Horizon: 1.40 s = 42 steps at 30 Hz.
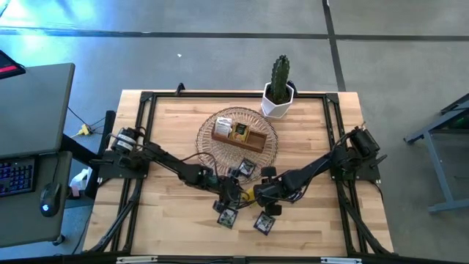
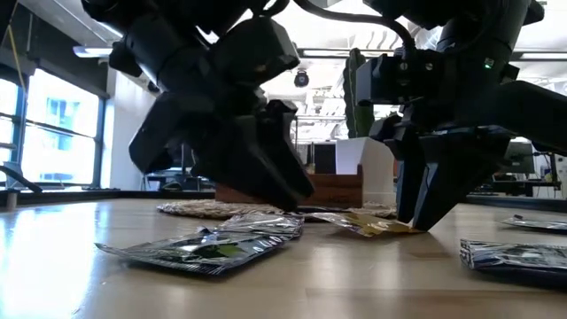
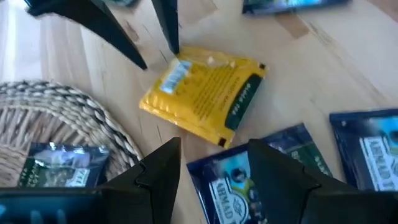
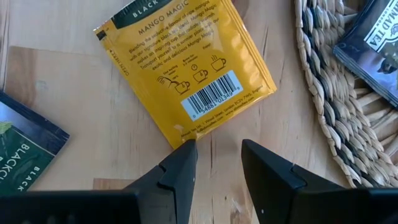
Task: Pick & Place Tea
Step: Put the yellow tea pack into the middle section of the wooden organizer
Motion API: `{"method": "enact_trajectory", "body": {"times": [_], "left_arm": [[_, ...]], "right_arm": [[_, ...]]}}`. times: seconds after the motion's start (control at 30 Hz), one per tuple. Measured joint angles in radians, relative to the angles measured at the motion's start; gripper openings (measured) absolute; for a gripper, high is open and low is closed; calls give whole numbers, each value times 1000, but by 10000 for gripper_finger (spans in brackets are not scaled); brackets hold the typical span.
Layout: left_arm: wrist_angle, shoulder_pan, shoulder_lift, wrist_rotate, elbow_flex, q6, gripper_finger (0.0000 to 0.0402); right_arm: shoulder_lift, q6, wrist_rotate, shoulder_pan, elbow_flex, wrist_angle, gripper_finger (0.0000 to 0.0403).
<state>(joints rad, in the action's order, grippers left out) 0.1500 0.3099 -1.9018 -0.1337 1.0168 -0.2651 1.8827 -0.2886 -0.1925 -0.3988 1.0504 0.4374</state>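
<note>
The yellow tea packet (image 4: 185, 68) is lying flat on the counter (image 1: 168, 132), just off the wicker basket (image 4: 339, 106) rim, a little below the counter's middle. The right claw (image 4: 219, 149) is standing over the packet's barcode corner, fingers apart, one tip touching that corner. The left claw (image 3: 214, 163) is hovering at the opposite side, fingers apart, empty. In my judgement the grip is not yet made: the right claw should straddle the corner and lift one edge, since the foil is lying flush. Dark packets (image 3: 255, 180) are crowding the yellow one at its far edge; the basket weave is close on the other. Open counter is remaining to the left and right, so withdrawal should be going upward.
</note>
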Motion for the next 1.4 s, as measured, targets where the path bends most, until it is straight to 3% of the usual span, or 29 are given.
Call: {"method": "enact_trajectory", "body": {"times": [0.4, 1.1, 1.4], "left_arm": [[19, 41, 0, -108, 0, -79, 184], [4, 45, 0, -69, 0, -71, 184], [27, 51, -34, -106, -1, -97, 184]], "right_arm": [[1, 1, -8, 0, -1, -23, 129], [2, 1, 4, 21, -1, -42, 129], [2, 2, 16, 26, -2, -45, 129]]}}
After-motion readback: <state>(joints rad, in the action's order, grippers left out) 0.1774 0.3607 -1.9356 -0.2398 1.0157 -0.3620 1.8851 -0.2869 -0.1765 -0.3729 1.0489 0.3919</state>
